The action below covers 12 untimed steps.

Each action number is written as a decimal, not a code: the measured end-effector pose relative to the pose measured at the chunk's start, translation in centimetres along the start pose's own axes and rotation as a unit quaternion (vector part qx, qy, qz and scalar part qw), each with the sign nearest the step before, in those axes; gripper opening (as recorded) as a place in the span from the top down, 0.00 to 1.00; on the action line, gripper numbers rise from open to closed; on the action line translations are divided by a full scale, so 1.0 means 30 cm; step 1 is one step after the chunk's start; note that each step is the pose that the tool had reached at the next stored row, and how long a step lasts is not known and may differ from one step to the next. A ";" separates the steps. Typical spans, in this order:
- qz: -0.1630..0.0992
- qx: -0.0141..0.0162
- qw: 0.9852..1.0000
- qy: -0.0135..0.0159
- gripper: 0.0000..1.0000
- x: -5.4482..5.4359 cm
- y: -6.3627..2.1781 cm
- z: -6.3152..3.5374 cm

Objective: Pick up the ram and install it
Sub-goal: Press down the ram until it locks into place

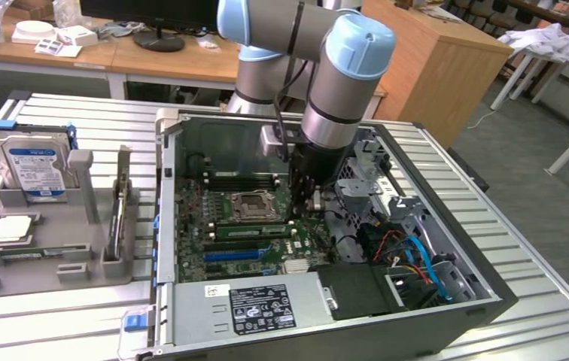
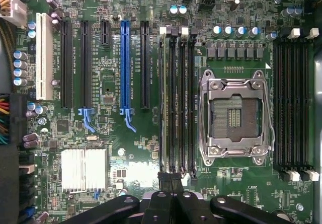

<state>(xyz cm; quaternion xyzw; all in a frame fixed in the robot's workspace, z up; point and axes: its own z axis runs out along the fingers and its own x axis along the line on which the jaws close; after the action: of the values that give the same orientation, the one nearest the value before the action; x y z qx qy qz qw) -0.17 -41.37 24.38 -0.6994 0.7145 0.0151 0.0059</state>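
Seating step, by the look of it: fingers [image 2: 160,211] closed on nothing visible, low inside the case [image 1: 485,304] over one end of the memory slots; ram [image 2: 162,103] standing edge-on in the slot farthest from the socket [image 2: 235,116], seen in the exterior view as a green strip [image 1: 252,230]; whether fully latched, impossible to tell. Probably calls for straight, even downward pressure until the end clips close. No readable writing: labels on the drive [image 1: 34,162] and power supply [image 1: 261,308] too small to make out

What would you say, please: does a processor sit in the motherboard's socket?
No, the socket shows bare contacts inside its metal frame.
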 end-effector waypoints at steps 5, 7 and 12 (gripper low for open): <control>0.000 0.000 1.000 0.000 0.90 0.000 -0.002 0.004; 0.000 0.000 1.000 0.000 0.90 0.000 -0.002 0.004; 0.000 0.000 1.000 0.000 0.90 0.000 -0.003 0.011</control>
<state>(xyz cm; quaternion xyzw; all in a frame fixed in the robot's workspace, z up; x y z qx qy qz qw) -0.08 -41.37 24.06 -0.6995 0.7145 0.0151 0.0059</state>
